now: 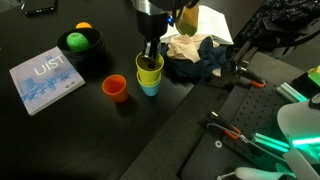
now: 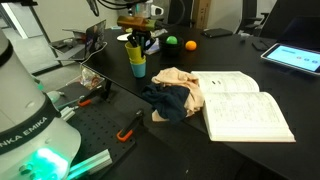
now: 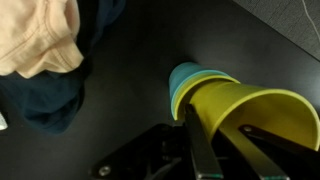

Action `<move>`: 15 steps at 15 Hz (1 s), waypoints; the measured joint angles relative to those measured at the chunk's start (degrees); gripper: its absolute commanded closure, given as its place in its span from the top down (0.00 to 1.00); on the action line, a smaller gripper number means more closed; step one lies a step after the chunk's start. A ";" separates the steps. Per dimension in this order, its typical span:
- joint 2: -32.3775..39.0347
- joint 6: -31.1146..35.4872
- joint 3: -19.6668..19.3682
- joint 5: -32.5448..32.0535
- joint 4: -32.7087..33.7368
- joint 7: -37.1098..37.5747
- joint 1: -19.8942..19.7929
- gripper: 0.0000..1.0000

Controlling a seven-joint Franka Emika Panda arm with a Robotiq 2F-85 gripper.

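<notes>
A yellow cup [image 1: 150, 68] stands nested in a blue cup [image 1: 149, 88] just left of centre in an exterior view, on a black table [image 1: 70, 130]. The robot's gripper [image 1: 150, 53] comes straight down from the top of the frame and its jaws are clamped narrowly on the yellow cup's rim. In the wrist view the yellow cup [image 3: 245, 105] fills the right half of the frame, with the blue cup [image 3: 184, 78] showing beyond it. The dark fingers [image 3: 203, 150] rise from the bottom edge, one reaching inside the cup's mouth.

An orange cup [image 1: 115, 89] stands upright just to the left of the stack, apart from it. To the right lies a heap of cloth [image 1: 195, 55], pale fabric on top of dark blue, near the cups; it takes up the upper left of the wrist view. Further left, a UIST book [image 1: 45, 80] lies flat at the left of the frame. Above it a black bowl [image 1: 85, 52] holds a green ball [image 1: 76, 41], with an orange ball [image 1: 83, 27] just behind. In an exterior view an open book [image 2: 245, 105] lies at centre right, beside the cloth.
</notes>
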 measured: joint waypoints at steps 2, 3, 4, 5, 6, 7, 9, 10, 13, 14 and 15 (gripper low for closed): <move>0.00 0.08 0.18 0.00 -0.34 0.00 0.12 0.01; 0.01 0.14 0.25 0.00 -0.50 0.00 0.15 0.01; 0.03 0.23 0.31 0.00 -0.61 0.00 0.17 0.01; 0.08 0.35 0.34 0.00 -0.67 0.00 0.17 0.01; 0.13 0.48 0.35 0.00 -0.73 0.00 0.17 0.01; 0.22 0.67 0.35 0.00 -0.80 0.00 0.17 0.01; 0.51 1.08 0.35 0.00 -0.95 0.00 0.17 0.01; 0.57 1.21 0.35 0.00 -0.95 0.00 0.17 0.01; 1.13 1.36 0.35 0.00 -1.18 0.00 0.17 0.01; 1.40 1.56 0.35 0.00 -1.23 0.00 0.17 0.01; 1.46 1.77 0.35 0.00 -1.23 0.00 0.17 0.01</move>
